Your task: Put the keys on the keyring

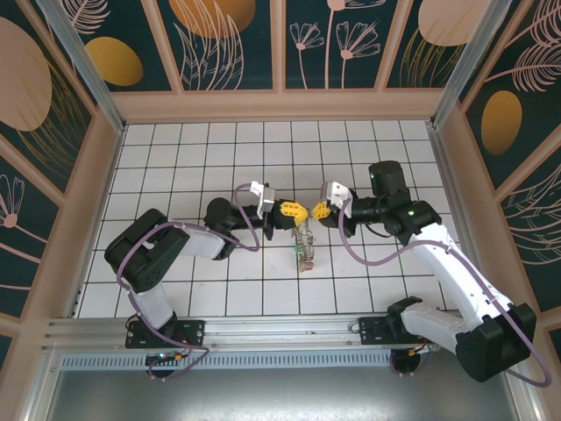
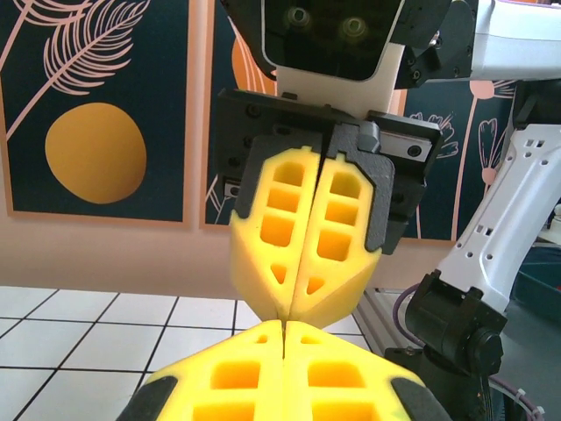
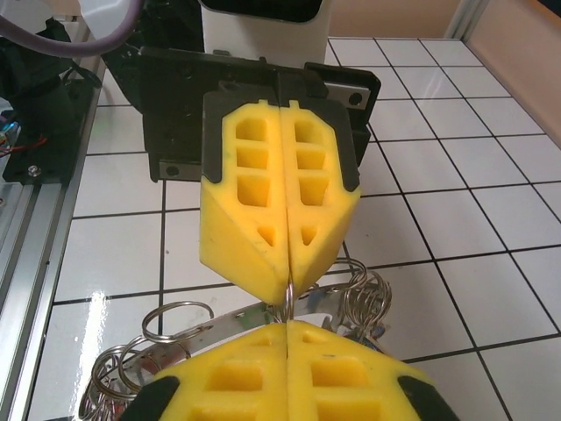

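Note:
My left gripper (image 1: pixel 287 210) and right gripper (image 1: pixel 321 210) meet tip to tip above the middle of the tiled floor. Both are shut on one small wire split ring (image 3: pixel 287 307), which runs from the left gripper (image 3: pixel 286 292) down into the seam of the right gripper (image 3: pixel 287 326). Just beneath them a flat grey metal band, the keyring (image 3: pixel 210 326), curves across with several split rings (image 3: pixel 364 294) threaded on it. The keys (image 1: pixel 304 248) hang in a bunch below the tips; their tags are mostly hidden. The left wrist view has the left gripper (image 2: pixel 285 326) against the right gripper (image 2: pixel 290 309).
White tiled floor (image 1: pixel 193 167) lies all round, with patterned walls (image 1: pixel 237 44) on three sides. An aluminium rail (image 1: pixel 263 329) runs along the near edge by the arm bases. Purple cables (image 1: pixel 250 237) loop off both arms.

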